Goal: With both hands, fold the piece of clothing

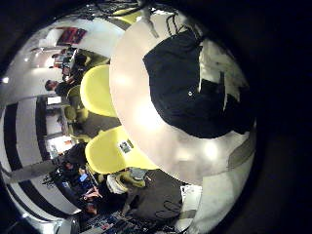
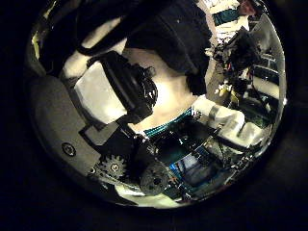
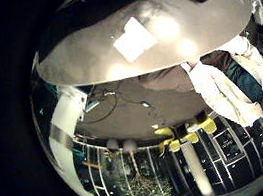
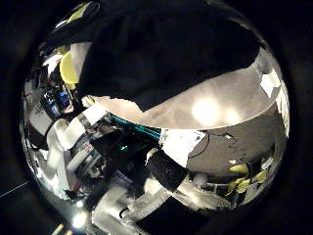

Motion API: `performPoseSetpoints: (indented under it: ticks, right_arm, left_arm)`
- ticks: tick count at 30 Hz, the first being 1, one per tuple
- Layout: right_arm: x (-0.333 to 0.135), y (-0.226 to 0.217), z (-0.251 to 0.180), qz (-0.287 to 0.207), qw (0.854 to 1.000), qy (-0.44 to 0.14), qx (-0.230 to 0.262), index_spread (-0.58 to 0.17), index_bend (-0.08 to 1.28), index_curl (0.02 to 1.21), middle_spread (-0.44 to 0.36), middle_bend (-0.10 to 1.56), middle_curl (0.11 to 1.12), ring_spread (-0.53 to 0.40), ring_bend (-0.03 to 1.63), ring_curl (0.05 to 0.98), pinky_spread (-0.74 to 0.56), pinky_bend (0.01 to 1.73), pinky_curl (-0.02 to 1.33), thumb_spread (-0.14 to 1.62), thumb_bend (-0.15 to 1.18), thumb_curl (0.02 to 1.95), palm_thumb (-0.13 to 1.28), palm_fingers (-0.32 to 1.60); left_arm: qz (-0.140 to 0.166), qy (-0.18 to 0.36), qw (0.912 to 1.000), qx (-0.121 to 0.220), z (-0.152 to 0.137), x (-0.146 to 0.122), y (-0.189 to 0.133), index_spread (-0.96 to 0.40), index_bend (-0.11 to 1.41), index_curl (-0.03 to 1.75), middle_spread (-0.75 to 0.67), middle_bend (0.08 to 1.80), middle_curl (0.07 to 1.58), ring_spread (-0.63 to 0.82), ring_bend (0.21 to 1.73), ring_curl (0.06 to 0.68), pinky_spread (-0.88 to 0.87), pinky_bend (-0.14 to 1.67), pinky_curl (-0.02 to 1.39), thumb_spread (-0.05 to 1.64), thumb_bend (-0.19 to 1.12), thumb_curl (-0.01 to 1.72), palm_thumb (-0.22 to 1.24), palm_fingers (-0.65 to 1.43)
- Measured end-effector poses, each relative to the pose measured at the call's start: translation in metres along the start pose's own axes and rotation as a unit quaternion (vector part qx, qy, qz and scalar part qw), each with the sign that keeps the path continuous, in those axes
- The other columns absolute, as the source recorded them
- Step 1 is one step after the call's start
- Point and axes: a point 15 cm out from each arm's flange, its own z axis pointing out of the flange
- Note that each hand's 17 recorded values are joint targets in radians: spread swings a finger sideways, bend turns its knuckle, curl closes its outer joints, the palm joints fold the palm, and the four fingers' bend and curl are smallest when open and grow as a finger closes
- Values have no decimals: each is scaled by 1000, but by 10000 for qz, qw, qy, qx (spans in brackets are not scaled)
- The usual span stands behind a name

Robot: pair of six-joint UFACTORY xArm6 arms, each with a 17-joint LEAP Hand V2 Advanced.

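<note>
Left hand (image 2: 123,89) held high over the surface (image 1: 146,122), palm turned down toward it, nothing gripped in sight. Dark, blocky finger parts reaching in across the thumb-side view, with toothed gears and pale plates behind them; cannot tell whether curled or straight. No contact with the cloth visible.

Right hand (image 4: 161,168) also raised clear of the surface, looking down past one rim. Only pale casings and a dark cylinder of its body showing at the margin of the thumb-side view (fingers themselves not made out), so cannot tell whether spread or closed.

Piece of clothing (image 1: 190,83) lying on the surface, loosely spread, dark and matte, soft-looking. Irregular rounded outline, one side running close to the surface's edge, the rest lying well inside it. Slight folds and creases along its border. Fills much of the right thumb-side view, so fairly close under that palm; a corner of it also seen beyond the left hand's finger parts.

Surface smooth, pale, with a curved edge, faintly glossy where the lamps reflect. Large bare stretch beside the clothing. Small flat rectangular patch (image 3: 136,40) (paper or a label, cannot tell which) lying on a bare part, apart from the cloth.

Chairs (image 1: 97,90) with rounded, smooth shells standing just beside the surface's curved edge.
</note>
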Motion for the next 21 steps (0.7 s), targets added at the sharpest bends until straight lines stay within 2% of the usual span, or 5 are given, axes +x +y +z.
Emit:
performPoseSetpoints:
  ticks: [7, 9, 13, 19, 21]
  right_arm:
    - [-9, -28, 1, 19, 9995, 164, 268, -145, 148, 264, 6, 369, 404, -49, 783, 290, 103, 685, 224, 1059, -18, 329, 479, 160]
    - [-9, -32, 0, 64, 9992, 189, 348, -153, 136, 253, -34, 427, 422, -118, 852, 303, 24, 717, 218, 1054, -9, 339, 522, 287]
    - [-8, -47, -6, 137, 9975, 266, 641, -219, 118, 220, -136, 578, 499, -238, 1087, 384, -234, 974, 279, 1041, -4, 364, 615, 629]
    - [-12, -50, -9, 104, 9971, 322, 685, -361, 295, 292, -241, 783, 661, -284, 1242, 499, -329, 1216, 414, 1004, 2, 403, 759, 893]
    - [-12, -50, -10, 110, 9969, 330, 704, -401, 425, 352, -263, 837, 715, -287, 1251, 524, -320, 1254, 450, 991, -1, 418, 805, 938]
  left_arm:
    - [-5, -14, 10000, -66, 0, -1, 4, -734, 202, 1366, -628, 811, 1055, -473, 1240, 518, -731, 875, 590, 1394, -7, 321, 563, 1051]
    - [-5, -9, 10000, -76, 0, -1, 4, -732, 196, 1375, -632, 805, 1060, -474, 1237, 518, -732, 871, 591, 1393, -7, 322, 563, 1053]
    - [-15, -9, 10000, -98, 2, -3, 5, -727, 193, 1388, -637, 797, 1067, -478, 1233, 520, -734, 866, 594, 1393, -7, 322, 563, 1054]
    - [-46, 0, 9999, -95, 0, -7, 7, -719, 191, 1402, -644, 790, 1076, -478, 1229, 523, -733, 861, 601, 1393, -7, 323, 563, 1056]
    - [-52, -5, 9999, -86, -2, -8, 7, -716, 191, 1406, -647, 787, 1078, -476, 1228, 524, -732, 859, 603, 1393, -7, 323, 563, 1056]
